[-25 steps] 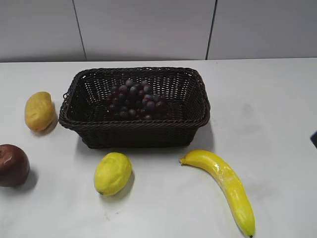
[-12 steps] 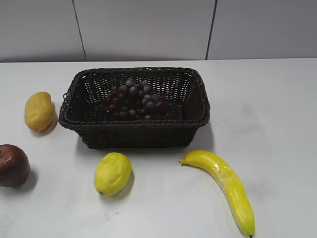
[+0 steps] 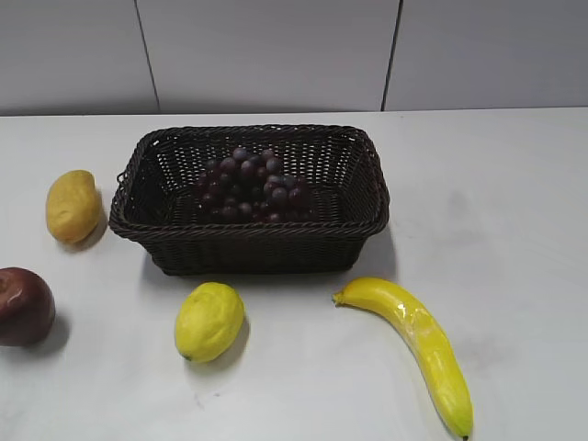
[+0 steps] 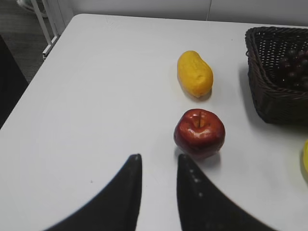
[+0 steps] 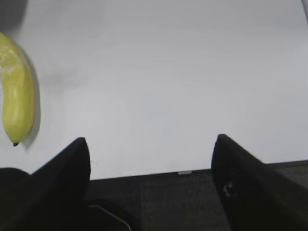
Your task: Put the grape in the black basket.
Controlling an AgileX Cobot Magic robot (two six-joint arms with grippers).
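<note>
Five pieces of fruit plus one basket on the white bench (image 3: pixel 514 184), and the job looks basically finished. Going left to right: the dark red apple (image 3: pixel 23 305) sits at the near left edge, with the yellow mango-looking fruit (image 3: pixel 73 206) a bit farther back, just beside the black basket (image 3: pixel 266 248). The lemon (image 3: pixel 209 321) is near, in front of the basket. The grape (image 3: pixel 248 184) lies inside the basket, roughly in the middle of it, resting on the floor and not hanging over the braided rim. The banana (image 3: pixel 418 340) is at the near right.

Neither arm shows in the exterior view. The left gripper (image 4: pixel 156 166) hangs over bare bench on the near side of the apple, its fingers (image 4: pixel 127 192) close together with only a thin gap and nothing between them. The right gripper (image 5: pixel 150 149) is out at the bench's edge, fingers (image 5: pixel 62 168) spread wide and empty, banana off to one side.

My read: the only thing left is to park cleanly. Doing that well means keeping both arms well apart from the basket so nothing nudges it or the fruit around it.
</note>
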